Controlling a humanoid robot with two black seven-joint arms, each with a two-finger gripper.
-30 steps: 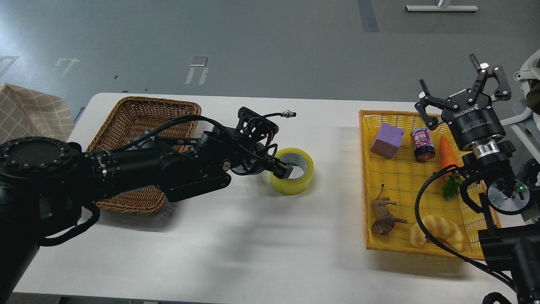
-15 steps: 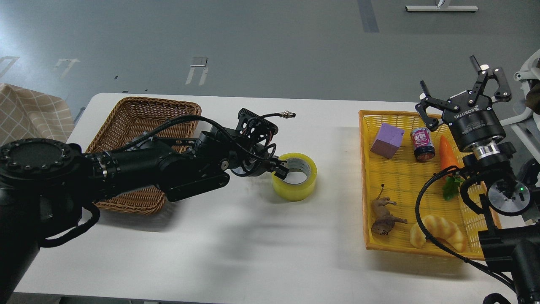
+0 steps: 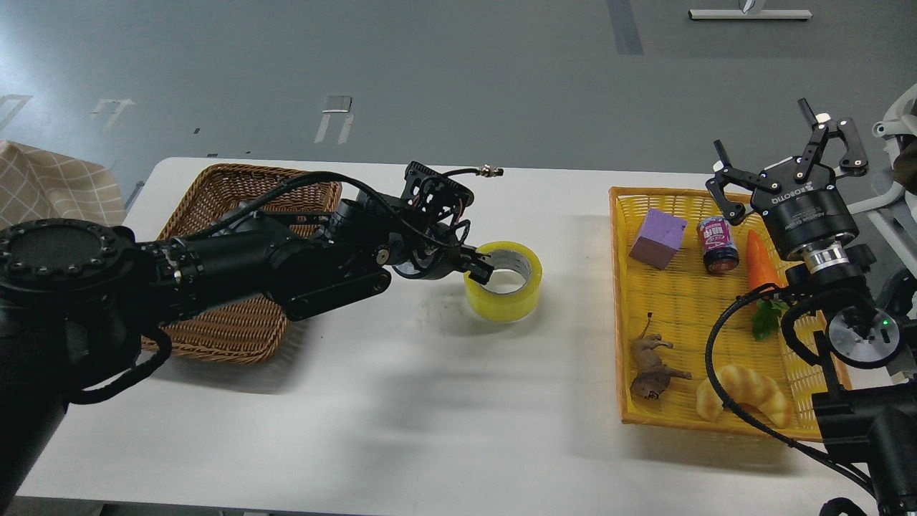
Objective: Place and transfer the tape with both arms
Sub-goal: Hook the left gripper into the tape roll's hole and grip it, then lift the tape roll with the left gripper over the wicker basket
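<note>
Nearest the viewer, at the front of the yellow tray (image 3: 623, 308), lie a croissant-shaped toy (image 3: 745, 394) and a small brown animal figure (image 3: 652, 365). Farther back in the same tray sit an orange carrot (image 3: 758, 259) with green leaves, a small can (image 3: 718, 245) and a purple cube (image 3: 658, 239).

The right gripper (image 3: 788, 168) is raised over the tray's far right corner, its two fingers spread wide apart with nothing between them and nothing touching them.

Toward the middle of the white table (image 3: 430, 401), the tape (image 3: 505, 283) appears lifted just clear of the surface, a faint shadow below it, its open core tilted up toward the viewer. The left gripper (image 3: 476, 269) pinches the roll's left wall: one finger reaches into the grey core, and the other seems to press the yellow outer face, though that side is dark and partly hidden. The jaws are drawn close together on the wall of the roll.

The left arm stretches across from the left edge, passing over the brown wicker basket (image 3: 236, 193), which stands on the far left part of the table, well apart from the tray.
</note>
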